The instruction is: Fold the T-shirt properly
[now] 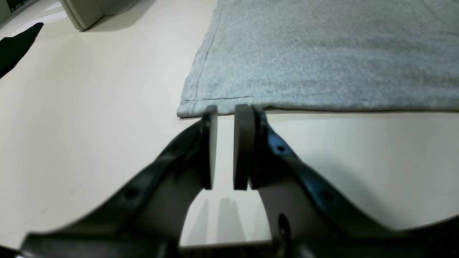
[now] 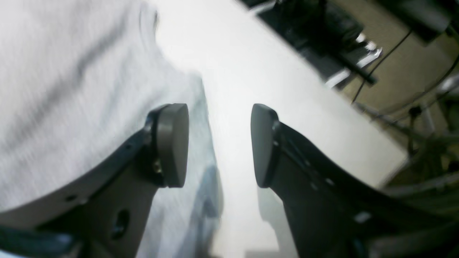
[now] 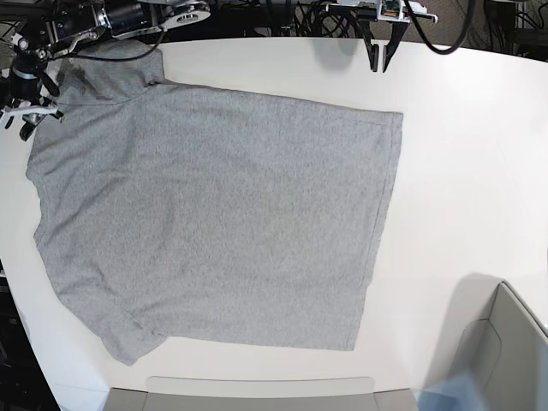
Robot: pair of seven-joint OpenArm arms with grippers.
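The T-shirt (image 3: 214, 214) lies spread flat on the white table (image 3: 462, 154), plain grey side up, with its hem toward the right of the base view. My left gripper (image 1: 226, 111) hovers just off the hem's corner (image 1: 190, 105). Its fingers stand a narrow gap apart with only table showing between them. In the base view this gripper (image 3: 382, 56) is above the shirt's top right corner. My right gripper (image 2: 218, 118) is open wide over the T-shirt's edge (image 2: 200, 118): one finger (image 2: 172, 143) is above the cloth and the other finger (image 2: 263, 143) is above bare table.
A grey bin (image 3: 505, 342) stands at the lower right of the table and a flat grey tray (image 3: 257, 390) at its front edge. A beige box (image 1: 89, 12) and a black shape (image 1: 14, 46) lie left of the hem in the left wrist view. Beyond the table edge (image 2: 358, 118) are cables and stands.
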